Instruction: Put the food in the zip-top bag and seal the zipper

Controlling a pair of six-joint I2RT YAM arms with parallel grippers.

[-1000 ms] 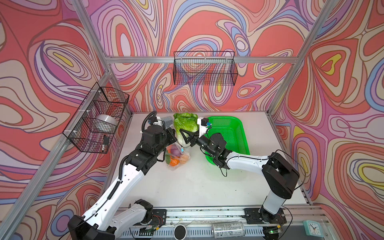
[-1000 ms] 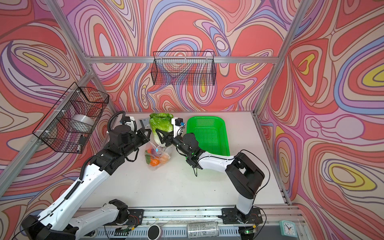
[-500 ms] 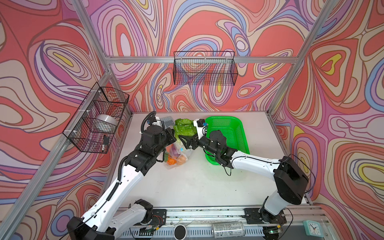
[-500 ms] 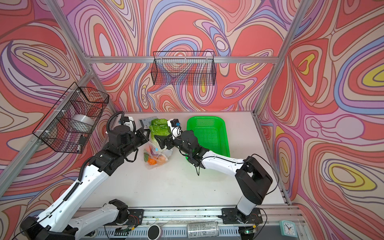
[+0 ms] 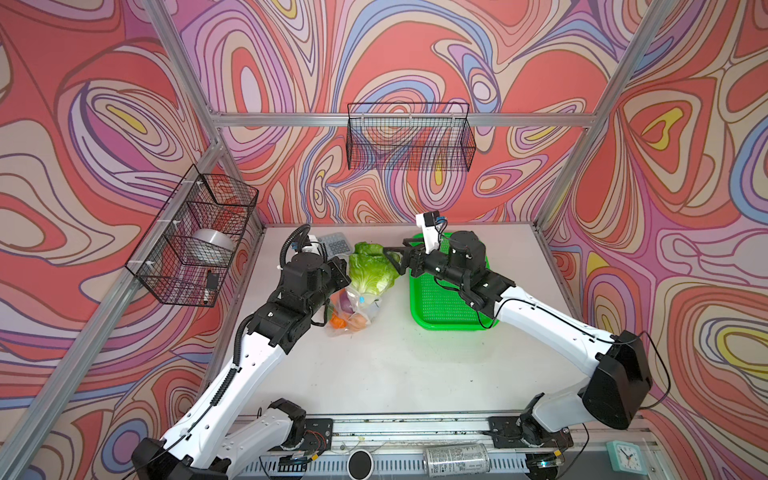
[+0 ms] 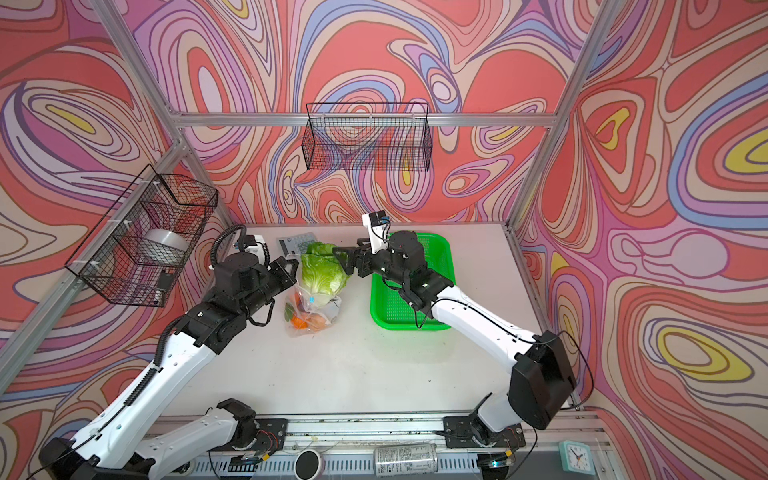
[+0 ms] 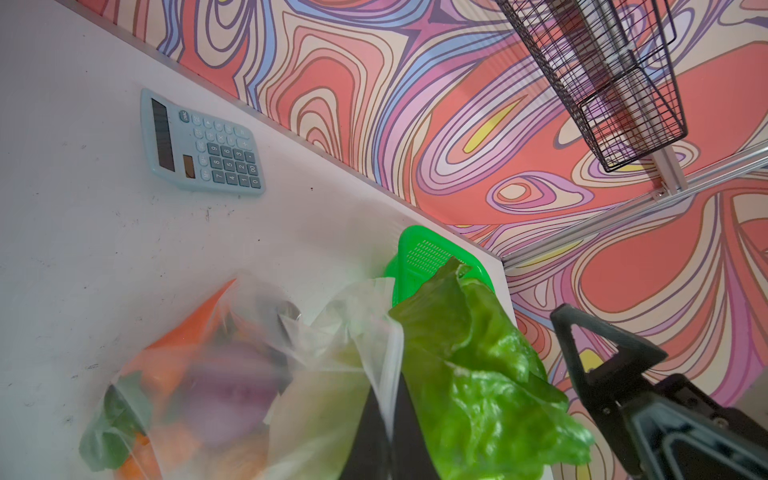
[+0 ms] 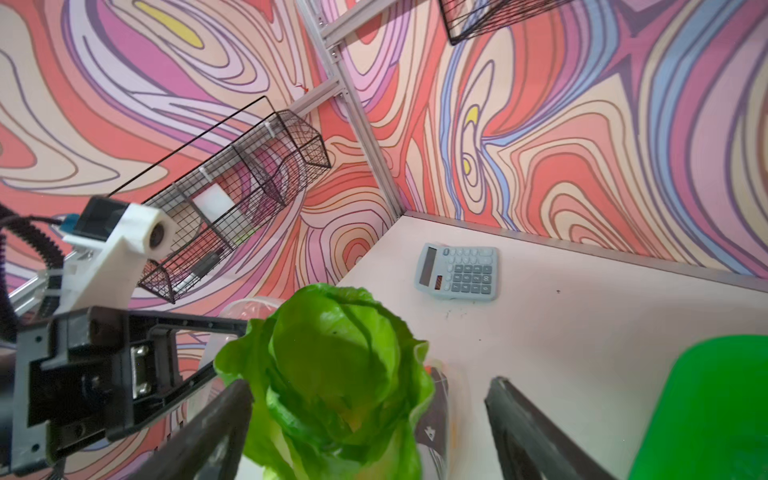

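The clear zip-top bag [image 5: 355, 309] [image 6: 311, 309] lies mid-table with a purple onion [image 5: 345, 299] and orange pieces [image 5: 340, 322] inside. A pale-green cabbage [image 5: 372, 270] [image 6: 324, 272] [image 8: 332, 365] stands with its base in the bag's mouth and its leaves sticking out. My left gripper [image 5: 340, 272] [image 7: 386, 419] is shut on the bag's white edge strip [image 7: 390, 374] beside the cabbage [image 7: 478, 374]. A small light-blue tab [image 6: 311, 299] shows on the bag. My right gripper [image 5: 392, 262] [image 6: 343, 262] [image 8: 368, 384] is open at the cabbage's right side, its fingers spread wide around the leaves.
A green perforated basket [image 5: 449, 307] [image 6: 399, 307] lies under my right arm. A blue calculator [image 5: 334, 243] [image 8: 457, 272] sits at the back edge behind the cabbage. Wire baskets [image 5: 409, 137] [image 5: 195, 232] hang on the back and left walls. A can [image 5: 453, 457] lies on the front rail.
My right gripper lowered the cabbage into the bag's mouth, opened, and drew back a little to the right. The left gripper stayed shut on the bag's edge.
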